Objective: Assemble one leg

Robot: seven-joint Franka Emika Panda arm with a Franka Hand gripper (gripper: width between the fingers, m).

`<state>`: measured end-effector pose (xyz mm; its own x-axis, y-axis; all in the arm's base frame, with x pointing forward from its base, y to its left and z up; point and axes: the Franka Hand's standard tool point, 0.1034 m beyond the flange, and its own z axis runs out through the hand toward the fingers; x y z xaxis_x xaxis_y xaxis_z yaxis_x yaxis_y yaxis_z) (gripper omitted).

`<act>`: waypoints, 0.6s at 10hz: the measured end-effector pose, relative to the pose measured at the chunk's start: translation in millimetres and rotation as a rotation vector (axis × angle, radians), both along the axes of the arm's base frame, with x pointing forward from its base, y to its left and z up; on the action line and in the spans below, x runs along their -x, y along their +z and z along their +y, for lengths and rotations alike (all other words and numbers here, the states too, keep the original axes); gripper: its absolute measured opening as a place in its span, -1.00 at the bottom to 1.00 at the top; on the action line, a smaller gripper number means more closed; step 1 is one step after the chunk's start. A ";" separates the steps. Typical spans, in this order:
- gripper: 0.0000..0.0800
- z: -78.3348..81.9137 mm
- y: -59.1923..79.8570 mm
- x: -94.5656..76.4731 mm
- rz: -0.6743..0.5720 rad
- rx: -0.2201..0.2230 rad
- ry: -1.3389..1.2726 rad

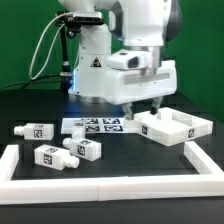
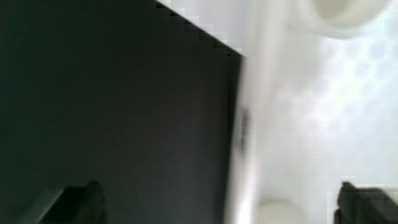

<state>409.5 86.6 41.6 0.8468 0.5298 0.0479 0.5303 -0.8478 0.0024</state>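
**Gripper open above panel edge, legs apart on table**

Only the exterior view shows the full layout. The arm [image 1: 135,35] reaches down so the gripper [image 1: 150,105] is over the panel [image 1: 163,134] at the panel's end toward the exterior view's left. Whether it touches the panel can't be told from here.

The wrist view shows the jaws. Two dark fingertips [image 2: 79,205] sit at opposite sides of the picture, spread wide with nothing between them, so the gripper [image 2: 221,205] is open. Under it the panel [image 2: 320,110] has a straight edge running against the black table [image 2: 107,100], and one round hole [image 2: 356,12] is partly cut off by the frame. No legs appear in this view.

Counts, exterior view:
- 4 legs, 3 lying on the table [image 1: 130,162] toward the exterior view's left, each with a tag: far leg [image 1: 33,130], near leg [image 1: 49,157], mid leg [image 1: 84,150]; and 1 lying end-on to the camera beside the marker board
- Near leg and mid leg are just beside each other; far leg is apart from both
- All three tagged legs are well apart from the gripper
- 1 panel
- 1 marker board [image 1: 95,125], flat, between far leg and panel
- 1 white rail [image 1: 110,188] bordering the table on three sides

Room: a strip of black table lies between mid leg and panel, and another between the legs and the front rail. Near leg is close to the rail at the exterior view's left
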 end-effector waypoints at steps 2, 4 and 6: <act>0.62 5.7 -12.7 -3.4 0.006 -0.001 -0.008; 0.60 4.9 -11.4 -3.8 0.004 -0.001 -0.009; 0.16 4.9 -12.0 -3.4 0.005 -0.001 -0.009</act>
